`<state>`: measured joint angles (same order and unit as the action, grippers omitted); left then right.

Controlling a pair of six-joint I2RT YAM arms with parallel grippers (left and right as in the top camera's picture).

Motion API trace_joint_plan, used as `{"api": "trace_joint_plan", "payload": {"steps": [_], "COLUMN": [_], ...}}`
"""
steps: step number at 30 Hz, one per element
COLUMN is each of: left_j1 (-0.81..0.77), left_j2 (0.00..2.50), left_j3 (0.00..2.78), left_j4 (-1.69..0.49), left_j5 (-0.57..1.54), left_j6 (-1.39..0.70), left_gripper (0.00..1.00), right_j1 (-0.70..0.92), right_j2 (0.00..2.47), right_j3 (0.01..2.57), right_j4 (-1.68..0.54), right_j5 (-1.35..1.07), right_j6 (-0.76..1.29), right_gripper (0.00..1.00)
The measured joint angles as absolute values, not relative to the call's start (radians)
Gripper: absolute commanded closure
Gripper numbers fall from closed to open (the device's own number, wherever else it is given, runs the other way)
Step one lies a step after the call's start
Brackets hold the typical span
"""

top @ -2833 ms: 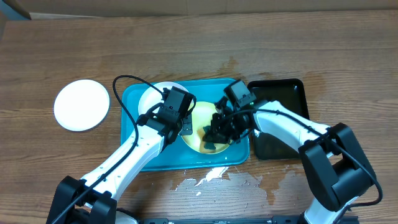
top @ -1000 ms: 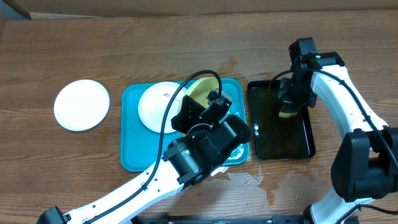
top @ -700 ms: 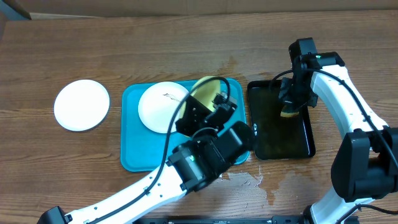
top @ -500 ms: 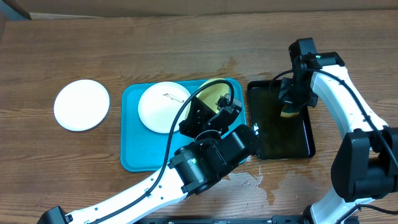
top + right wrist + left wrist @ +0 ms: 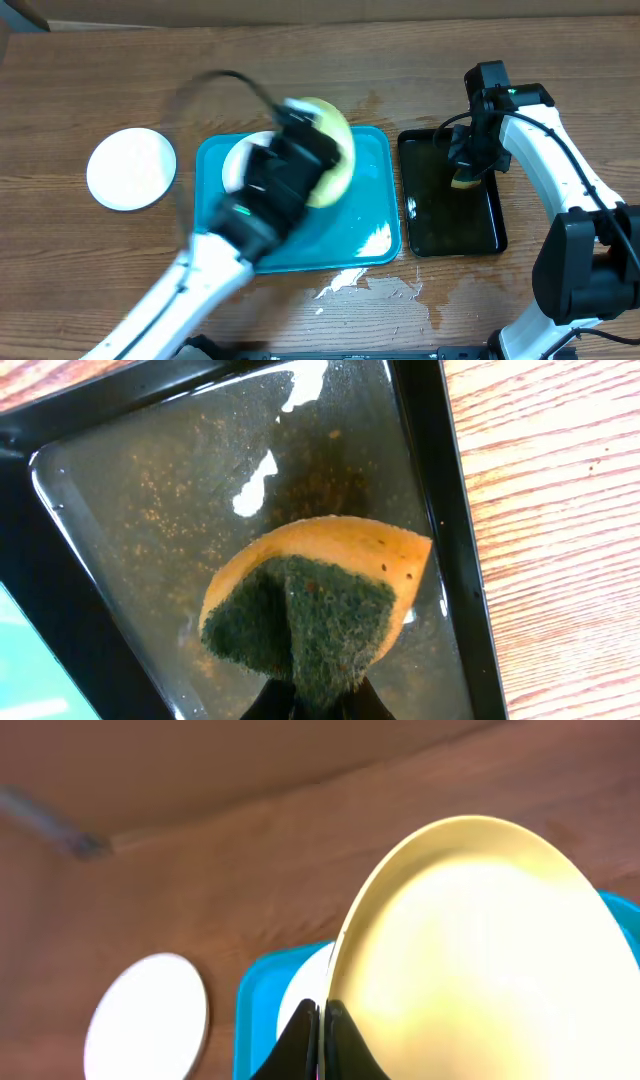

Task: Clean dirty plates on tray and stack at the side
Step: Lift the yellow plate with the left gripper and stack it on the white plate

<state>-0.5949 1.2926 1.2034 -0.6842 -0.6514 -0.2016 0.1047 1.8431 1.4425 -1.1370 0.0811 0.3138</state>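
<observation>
Three plates show across the wooden table. Farthest left, a white plate lies flat on the bare wood, just beside the turquoise tray but apart from it. A second white plate sits in the tray's left half; from overhead most of it is covered by the left arm, which crosses the tray from the near edge and is smeared with blur. The left gripper is clenched on the rim of the pale yellow plate, fingers pinched tight together, and the plate stands tilted up on edge over the far middle of the tray, overlapping the second white plate. The blur makes it hard to say whether its lower edge touches the tray. In front of the tray, pale wet streaks spread over the wood. To the right, just beside the turquoise tray, lies a narrower black tray with a thin film of speckled water on its floor. Over its far half the right gripper is clamped on a folded sponge, orange with a dark green scouring face, hanging close above the water. Bare wood continues right of the black tray. A light brown board strip runs along the table's far edge.
</observation>
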Motion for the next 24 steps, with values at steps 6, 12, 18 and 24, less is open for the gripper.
{"api": "trace_joint_plan", "payload": {"steps": [6, 12, 18, 24], "left_j1": [-0.136, 0.281, 0.537, 0.571], "left_j2": [1.259, 1.319, 1.467, 1.636], "left_j3": [1.256, 1.256, 1.256, 1.256], "left_j4": [-0.774, -0.807, -0.746, -0.691], "left_j5": [-0.356, -0.16, -0.013, 0.002], "left_j6": [-0.259, -0.323, -0.364, -0.368], "left_gripper": [0.96, 0.96, 0.96, 0.96], "right_j1": [0.105, 0.105, 0.105, 0.104], "right_j2": [1.843, 1.843, 1.843, 1.843], "right_j3": [1.443, 1.443, 1.443, 1.443], "right_j4": [-1.134, -1.131, -1.124, -1.115], "right_j5": [0.078, 0.072, 0.061, 0.059], "right_j6": [0.313, 0.313, 0.313, 0.313], "right_gripper": [0.96, 0.96, 0.96, 0.95]}}
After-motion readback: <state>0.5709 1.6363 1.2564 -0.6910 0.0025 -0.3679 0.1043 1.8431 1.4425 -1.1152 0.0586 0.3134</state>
